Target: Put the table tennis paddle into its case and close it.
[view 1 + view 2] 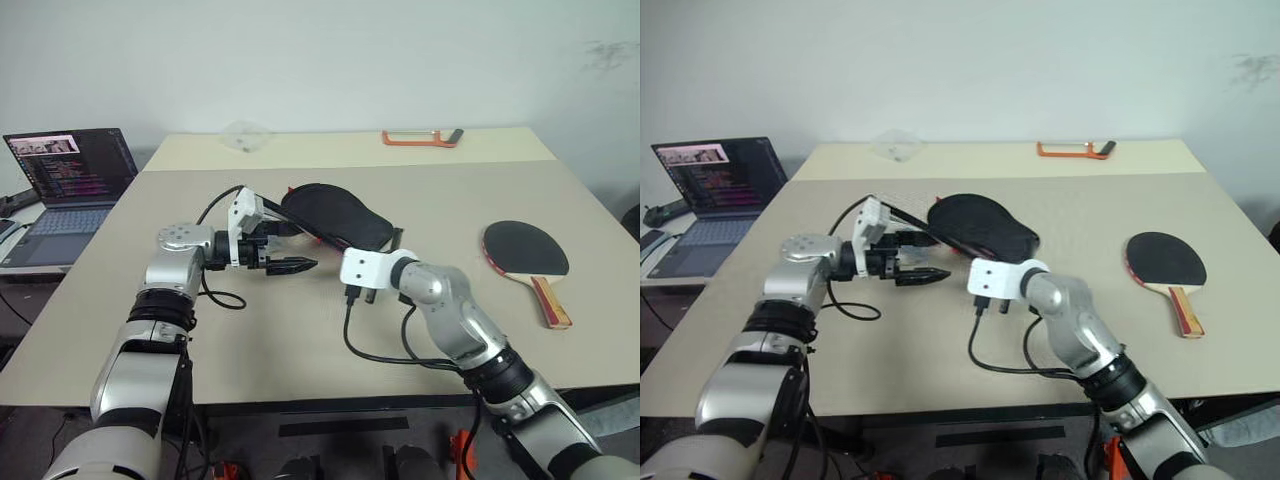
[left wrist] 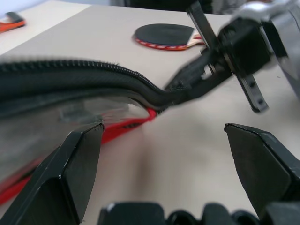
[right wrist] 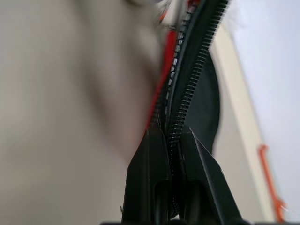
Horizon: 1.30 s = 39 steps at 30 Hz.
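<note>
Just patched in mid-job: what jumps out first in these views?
The right gripper is shut on the zipper edge of the black case at mid-table. The left gripper hangs open beside the case's edge, holding nothing. The paddle lies face-up on the table to the right, not yet in the case.

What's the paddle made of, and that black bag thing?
The paddle looks like matte black rubber on a face with a red rim, with a light wooden handle. The case seems to be soft black fabric, sagging where it lies, edged by a toothed zipper.
</note>
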Tool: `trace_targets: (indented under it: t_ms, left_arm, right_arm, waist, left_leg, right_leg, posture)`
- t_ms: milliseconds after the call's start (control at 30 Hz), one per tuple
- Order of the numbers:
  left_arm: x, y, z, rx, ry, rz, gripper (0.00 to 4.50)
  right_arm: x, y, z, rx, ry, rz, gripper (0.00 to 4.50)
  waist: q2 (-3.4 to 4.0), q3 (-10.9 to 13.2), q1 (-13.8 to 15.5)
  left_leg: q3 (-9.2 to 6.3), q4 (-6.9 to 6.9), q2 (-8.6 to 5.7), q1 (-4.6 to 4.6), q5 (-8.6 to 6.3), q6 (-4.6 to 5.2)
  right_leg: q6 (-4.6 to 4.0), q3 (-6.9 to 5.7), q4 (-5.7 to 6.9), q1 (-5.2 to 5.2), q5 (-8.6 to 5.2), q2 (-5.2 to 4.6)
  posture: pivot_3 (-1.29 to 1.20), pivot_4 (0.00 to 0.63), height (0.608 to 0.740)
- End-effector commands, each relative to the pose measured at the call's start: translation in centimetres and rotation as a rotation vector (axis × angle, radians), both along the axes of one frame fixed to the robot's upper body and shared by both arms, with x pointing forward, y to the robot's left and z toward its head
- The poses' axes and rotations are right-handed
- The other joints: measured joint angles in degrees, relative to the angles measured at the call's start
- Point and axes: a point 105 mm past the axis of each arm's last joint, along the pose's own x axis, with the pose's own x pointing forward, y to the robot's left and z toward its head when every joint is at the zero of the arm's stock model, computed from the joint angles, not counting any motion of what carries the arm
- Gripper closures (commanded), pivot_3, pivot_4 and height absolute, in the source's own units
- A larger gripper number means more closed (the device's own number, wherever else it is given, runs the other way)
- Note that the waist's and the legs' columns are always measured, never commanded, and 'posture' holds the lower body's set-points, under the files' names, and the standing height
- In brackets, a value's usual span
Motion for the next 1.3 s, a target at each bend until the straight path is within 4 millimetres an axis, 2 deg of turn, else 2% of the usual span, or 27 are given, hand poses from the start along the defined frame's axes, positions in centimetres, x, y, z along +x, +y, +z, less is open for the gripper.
trace_targets:
  t_ms: [33, 100, 200, 367, 533, 567, 767, 867, 1033, 1200, 1300]
  left_arm:
    - [-0.2, 1.1, 2.0, -0.017, -0.072, 0.022, 0.00]
    - [-0.2, 1.7, 2.0, -0.012, -0.072, 0.037, 0.00]
    - [-0.3, 2.3, 1.9, -0.010, -0.069, 0.048, 0.00]
    - [-0.3, 3.1, 1.9, -0.013, -0.073, 0.062, 0.00]
    - [-0.8, 4.3, 2.4, -0.009, -0.081, 0.088, 0.00]
    - [-1.1, 4.6, 2.2, 0.008, -0.077, 0.091, 0.00]
    - [-5.7, 8.6, -1.9, 0.215, 0.057, 0.141, 0.00]
    - [-7.2, 10.2, -2.9, 0.246, 0.108, 0.191, 0.00]
    - [-8.2, 10.4, -1.6, 0.183, 0.109, 0.217, 0.00]
    - [-9.5, 10.4, 0.4, 0.101, 0.100, 0.226, 0.00]
    - [-9.6, 9.6, 2.2, 0.059, 0.060, 0.215, 0.00]
  right_arm:
    - [-0.9, 1.7, 0.9, 0.008, -0.014, 0.095, 4.45]
    - [-1.3, 1.7, 0.6, 0.009, 0.008, 0.115, 4.45]
    - [-1.7, 2.2, 1.2, 0.055, 0.018, 0.137, 3.70]
    - [-3.1, 2.4, 1.1, 0.042, 0.046, 0.207, 1.93]
    - [-3.3, 2.6, 1.3, 0.051, 0.040, 0.215, 0.17]
    - [-3.3, 2.7, 1.4, 0.055, 0.037, 0.221, 0.05]
    - [-3.5, 2.6, 0.9, 0.072, 0.069, 0.236, 0.05]
    - [-3.7, 2.5, 1.2, 0.129, 0.114, 0.244, 0.05]
    - [-4.5, 1.5, 2.9, 0.282, 0.237, 0.259, 0.05]
    - [-5.2, -0.6, 6.3, 0.512, 0.365, 0.267, 0.05]
    - [-3.1, -2.4, 7.5, 0.636, 0.350, 0.147, 0.05]
  waist:
    - [0.00, 0.00, 0.01]
    - [-0.01, -0.01, 0.00]
    - [-0.01, -0.01, 0.01]
    - [-0.01, -0.01, 0.01]
    - [-0.03, -0.02, -0.09]
    - [-0.03, -0.02, -0.19]
    - [-0.03, -0.02, -1.07]
    - [-0.06, -0.03, -0.78]
    - [-0.09, -0.03, 0.73]
    - [-0.10, -0.04, 1.24]
    - [-0.10, -0.04, 1.34]
  left_leg:
    - [0.00, 0.00, 0.00, -0.01, 0.00, 0.00]
    - [0.00, 0.00, 0.00, 0.00, 0.00, 0.00]
    - [0.00, 0.00, 0.00, 0.00, 0.00, 0.00]
    - [0.00, 0.00, 0.01, -0.01, 0.01, -0.01]
    - [0.02, 0.00, 0.01, -0.01, 0.01, -0.01]
    - [0.03, -0.01, 0.02, -0.01, 0.01, -0.01]
    - [0.21, -0.12, 0.07, -0.01, 0.00, -0.02]
    - [0.20, -0.13, 0.08, -0.02, 0.00, -0.01]
    - [0.11, -0.10, 0.09, -0.02, -0.04, 0.06]
    - [0.05, -0.08, 0.09, 0.00, -0.07, 0.10]
    - [0.04, -0.10, 0.13, -0.02, -0.06, 0.09]
  right_leg:
    - [0.00, 0.00, 0.00, -0.01, 0.00, 0.00]
    - [0.00, 0.00, 0.02, -0.02, 0.00, 0.00]
    - [0.00, 0.00, 0.05, -0.04, 0.00, 0.01]
    - [0.00, 0.01, 0.09, -0.08, 0.00, 0.01]
    - [0.00, 0.03, 0.13, -0.11, 0.00, 0.01]
    - [0.00, 0.05, 0.17, -0.13, 0.00, 0.01]
    - [-0.02, 0.28, 0.34, -0.40, -0.01, 0.02]
    - [-0.03, 0.30, 0.33, -0.42, -0.01, 0.03]
    - [-0.10, 0.18, 0.32, -0.41, 0.02, 0.03]
    - [-0.12, 0.09, 0.28, -0.37, 0.04, 0.02]
    - [-0.15, 0.09, 0.29, -0.35, 0.04, 0.03]
  posture:
    - [0.00, 0.150, 0.740]
    - [0.00, 0.150, 0.740]
    - [0.00, 0.150, 0.740]
    - [0.00, 0.150, 0.740]
    - [0.00, 0.150, 0.740]
    - [0.00, 0.150, 0.740]
    - [0.00, 0.150, 0.740]
    - [0.00, 0.150, 0.740]
    - [0.00, 0.150, 0.740]
    - [0.00, 0.150, 0.740]
    - [0.00, 0.150, 0.740]
